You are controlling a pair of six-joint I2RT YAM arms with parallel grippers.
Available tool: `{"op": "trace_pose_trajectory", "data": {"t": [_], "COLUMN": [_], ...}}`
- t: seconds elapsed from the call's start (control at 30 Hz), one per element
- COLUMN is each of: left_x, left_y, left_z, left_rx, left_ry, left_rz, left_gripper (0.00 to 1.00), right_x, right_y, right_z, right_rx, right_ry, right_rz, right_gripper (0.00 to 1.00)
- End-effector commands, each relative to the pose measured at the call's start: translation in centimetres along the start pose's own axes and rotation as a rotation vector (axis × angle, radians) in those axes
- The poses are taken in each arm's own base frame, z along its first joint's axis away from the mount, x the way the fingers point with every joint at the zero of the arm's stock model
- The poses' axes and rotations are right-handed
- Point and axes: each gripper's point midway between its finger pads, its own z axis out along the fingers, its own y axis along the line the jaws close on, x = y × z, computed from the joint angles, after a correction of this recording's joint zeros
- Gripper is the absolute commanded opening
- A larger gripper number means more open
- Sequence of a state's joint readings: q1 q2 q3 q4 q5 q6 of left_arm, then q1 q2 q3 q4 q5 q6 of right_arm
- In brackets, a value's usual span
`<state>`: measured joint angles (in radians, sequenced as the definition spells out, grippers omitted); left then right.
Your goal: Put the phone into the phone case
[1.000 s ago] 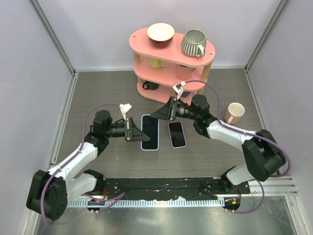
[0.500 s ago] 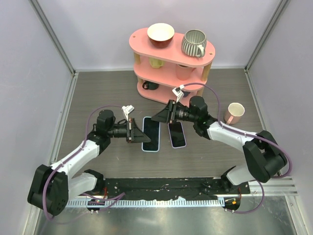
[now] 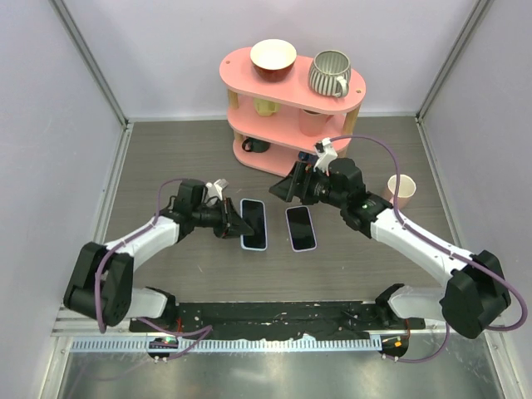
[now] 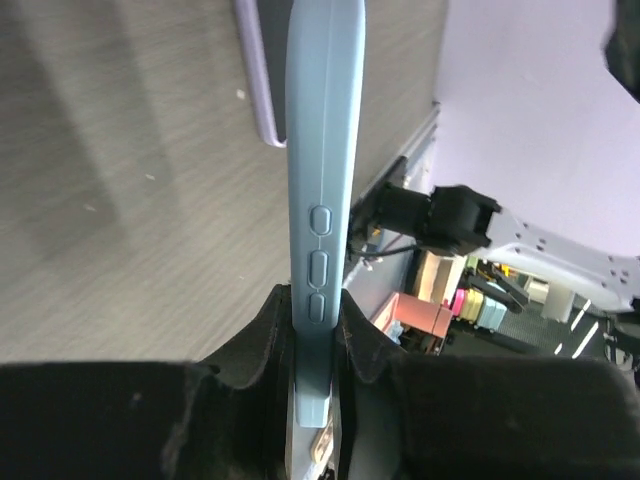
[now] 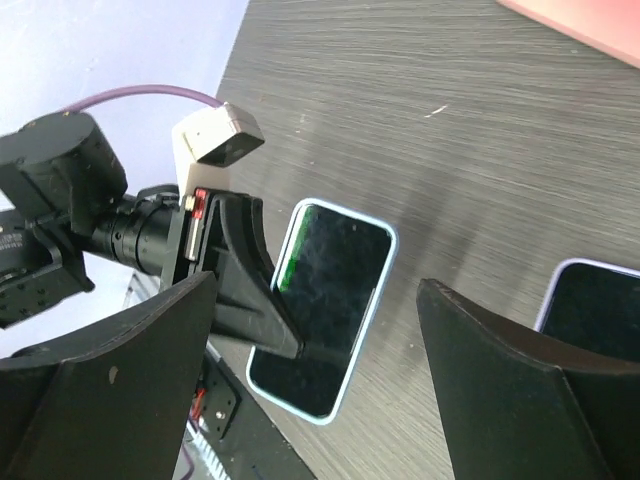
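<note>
The light blue phone case (image 3: 253, 224) is held above the table with its dark face up. My left gripper (image 3: 233, 224) is shut on the case's left long edge. In the left wrist view the case (image 4: 325, 120) stands edge-on between the jaws (image 4: 318, 300), its side buttons showing. The phone (image 3: 301, 228), lavender-rimmed with a dark screen, lies flat just right of the case, apart from it. My right gripper (image 3: 288, 188) hovers open and empty above their far ends. Its wrist view shows the case (image 5: 330, 300) and a corner of the phone (image 5: 600, 310) between wide-spread fingers (image 5: 315, 285).
A pink three-tier shelf (image 3: 291, 108) stands behind the phones, carrying a bowl, a striped mug and small cups. A pale pink mug (image 3: 401, 189) sits at the right. Grey walls close in the table on three sides.
My right gripper has opened wide and drawn back to the right, away from the case and phone. My left wrist has pushed slightly right, still clamped on the case's edge.
</note>
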<state>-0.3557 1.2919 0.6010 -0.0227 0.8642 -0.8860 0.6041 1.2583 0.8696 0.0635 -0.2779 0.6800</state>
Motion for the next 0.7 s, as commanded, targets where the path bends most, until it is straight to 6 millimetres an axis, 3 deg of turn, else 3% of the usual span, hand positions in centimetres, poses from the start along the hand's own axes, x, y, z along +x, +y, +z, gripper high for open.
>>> {"op": "trace_pose_trajectory", "data": {"t": [0.0, 0.2, 0.33, 0.47, 0.57, 0.6, 0.67], "left_x": [-2.2, -3.7, -3.5, -2.9, -2.8, -2.7, -2.7], "left_y": [1.1, 3.2, 5.9, 7.7, 8.4, 8.7, 9.4], "left_z": [-0.1, 0.7, 0.9, 0.8, 0.5, 0.3, -0.3], "left_rx": [-0.088, -0.135, -0.228, -0.295, -0.344, -0.358, -0.418], "left_ry": [0.029, 0.069, 0.084, 0.090, 0.095, 0.098, 0.097], "left_rz": [0.059, 0.022, -0.037, -0.080, -0.090, -0.096, -0.091], "left_gripper": [0.00, 0.00, 0.00, 0.01, 0.15, 0.28, 0.37], "right_x": [-1.5, -1.4, -2.8, -3.2, -3.3, -3.1, -2.7], "right_y": [-1.2, -1.5, -0.4, -0.7, -0.7, -0.9, -1.3], "right_z": [-1.1, -1.7, -3.1, -4.3, -5.1, -5.2, -5.7], "right_rx": [0.104, 0.120, 0.113, 0.181, 0.191, 0.201, 0.225], "right_ry": [-0.047, -0.061, -0.099, -0.079, -0.081, -0.075, -0.055], "right_rz": [-0.058, -0.064, -0.099, -0.129, -0.139, -0.141, -0.137], "right_gripper": [0.88, 0.87, 0.87, 0.87, 0.88, 0.88, 0.89]}}
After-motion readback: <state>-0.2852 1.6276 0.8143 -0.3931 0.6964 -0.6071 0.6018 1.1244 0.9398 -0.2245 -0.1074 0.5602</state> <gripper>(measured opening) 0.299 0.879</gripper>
